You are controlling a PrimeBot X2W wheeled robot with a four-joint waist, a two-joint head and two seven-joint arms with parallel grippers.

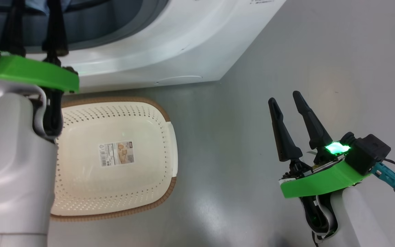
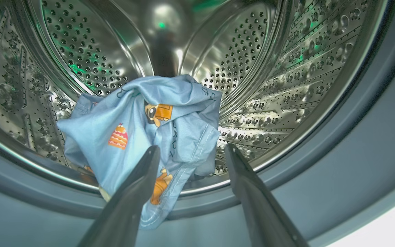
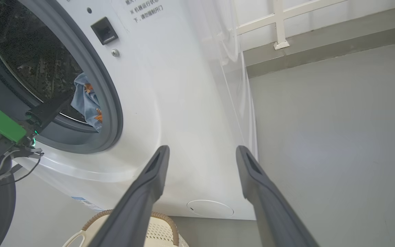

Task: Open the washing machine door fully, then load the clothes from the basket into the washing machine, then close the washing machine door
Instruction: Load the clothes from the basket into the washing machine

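Cloth like this weighs next to nothing and has no stiffness. The light blue garment (image 2: 139, 137), printed with orange cartoons, lies crumpled in a loose heap at the front of the drum (image 2: 279, 68). Its lower hem droops over the steel lip toward the grey gasket (image 2: 372, 164) at about 6 o'clock in the left wrist view. It will fold and slide rather than move as one piece, so I judge that a pinch on the bunched ridge near the middle — where several layers stack — would hold better than a nip at one trailing edge. The hanging hem could get caught at the seal unless it is pushed deeper. A pale sliver peeks from under the heap at 7 o'clock; whether that is a second garment cannot be told.

The left gripper (image 2: 192, 147) is stretched forward into the mouth of the washing machine (image 1: 170, 41), at 10 o'clock in the head view. Its fingers are spread wide and grip nothing; whether the tips touch the cloth I cannot tell. The right gripper (image 1: 284, 96) hangs over bare floor (image 1: 238, 171) at 4 o'clock, well apart from the washer, likewise parted and empty. The basket (image 1: 142, 192) sits at 8 o'clock, just below the washer's front — what shows of its inside holds just a label sticker (image 1: 117, 154).
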